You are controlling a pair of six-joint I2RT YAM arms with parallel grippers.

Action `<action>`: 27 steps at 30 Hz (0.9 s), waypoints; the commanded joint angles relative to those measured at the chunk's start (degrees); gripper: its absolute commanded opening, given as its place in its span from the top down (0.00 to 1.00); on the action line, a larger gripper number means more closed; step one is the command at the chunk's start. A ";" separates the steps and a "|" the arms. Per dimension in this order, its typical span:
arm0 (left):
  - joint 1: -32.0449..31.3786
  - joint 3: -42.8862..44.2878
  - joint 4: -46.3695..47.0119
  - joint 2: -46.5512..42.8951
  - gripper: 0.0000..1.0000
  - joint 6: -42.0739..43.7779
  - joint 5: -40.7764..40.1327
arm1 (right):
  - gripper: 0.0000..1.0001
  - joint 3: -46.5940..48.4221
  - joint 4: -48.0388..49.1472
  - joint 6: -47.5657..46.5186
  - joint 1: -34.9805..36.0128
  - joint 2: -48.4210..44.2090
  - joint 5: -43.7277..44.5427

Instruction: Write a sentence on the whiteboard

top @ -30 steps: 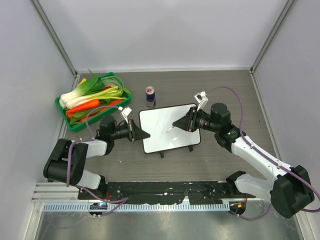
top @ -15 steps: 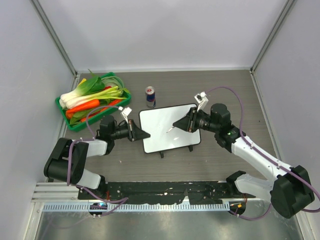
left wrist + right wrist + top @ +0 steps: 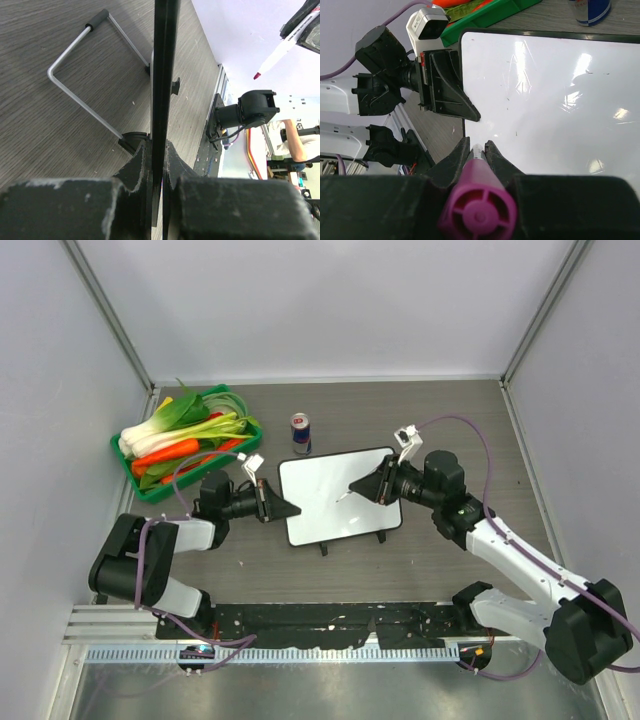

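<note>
The whiteboard (image 3: 335,510) lies in the middle of the table, blank apart from a few tiny specks; no pink sentence shows on it. My left gripper (image 3: 290,510) is shut on the board's left edge, seen edge-on in the left wrist view (image 3: 162,75), with the fingers (image 3: 137,160) on either side. My right gripper (image 3: 358,486) is shut on a pink marker (image 3: 479,200). The marker's tip (image 3: 342,498) hovers over the board's middle-right. The board fills the upper right of the right wrist view (image 3: 555,100). The marker also shows in the left wrist view (image 3: 280,47).
A green basket (image 3: 158,492) of vegetables stands at the back left. A drink can (image 3: 300,433) stands just behind the board. The board's wire stand (image 3: 85,100) rests on the wood table under it. White walls close in the sides and back.
My right gripper and the marker have shifted slightly to the right and back over the board. The left gripper and the board have not moved.
</note>
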 commanded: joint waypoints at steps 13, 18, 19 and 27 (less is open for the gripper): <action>0.20 0.72 -2.55 1.56 1.00 1.97 -3.59 | 0.99 5.32 2.27 -3.86 12.06 5.16 12.84; 0.20 0.72 -2.81 1.38 1.00 2.15 -3.68 | 0.99 5.59 4.12 -4.21 14.79 6.12 15.39; 0.20 0.81 -2.81 1.55 1.00 2.15 -3.59 | 0.99 5.59 4.82 -4.03 14.88 6.30 15.40; 0.20 1.07 -2.81 2.08 1.00 2.06 -3.59 | 0.99 6.82 6.32 -4.38 15.94 7.88 17.06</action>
